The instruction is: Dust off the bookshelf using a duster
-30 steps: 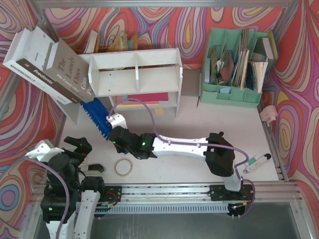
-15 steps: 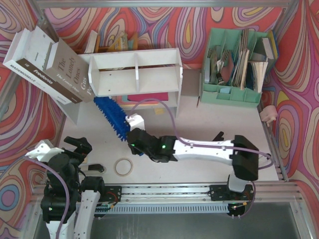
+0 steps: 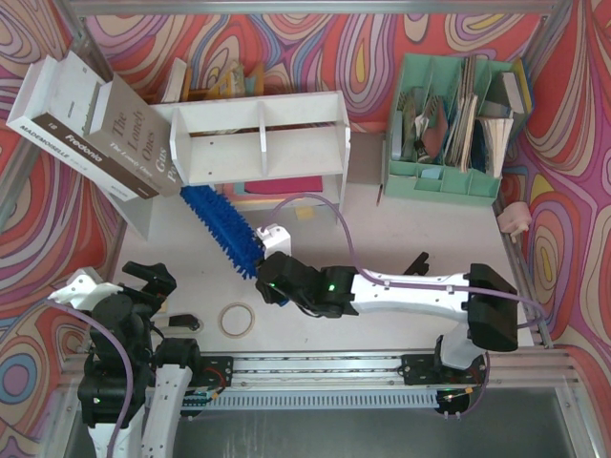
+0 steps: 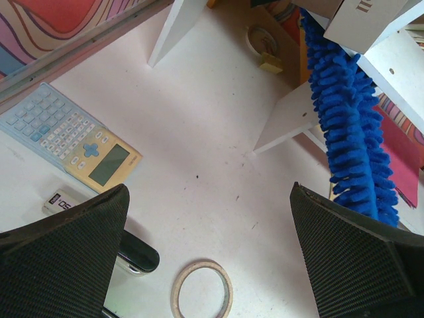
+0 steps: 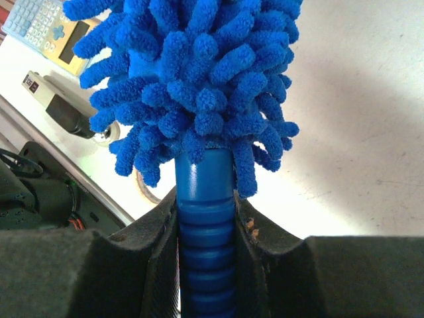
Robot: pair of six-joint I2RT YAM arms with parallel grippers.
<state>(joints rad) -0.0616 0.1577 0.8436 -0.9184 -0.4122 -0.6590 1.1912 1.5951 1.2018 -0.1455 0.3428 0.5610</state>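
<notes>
Left of the one white wooden bookshelf (image 3: 260, 138), three books (image 3: 91, 124) lean, lettered "MADEMOISELLE", "Fredonia" and "The Lonely Ones". Well in front of its left end, the left claw (image 3: 150, 278) is spread wide, holding nothing. One bright blue fluffy duster (image 3: 221, 227) slants forward from the bookshelf's lower left corner, and one beige tape ring (image 3: 235, 320) lies farther forward. The right claw (image 5: 205, 225) pinches the duster's ribbed blue handle. One mint-green slotted organizer (image 3: 449, 124) stands right of the bookshelf.

duster (image 3: 224, 227) slanting before bookshelf (image 3: 258, 113), tape roll (image 3: 221, 321) nearby
</notes>
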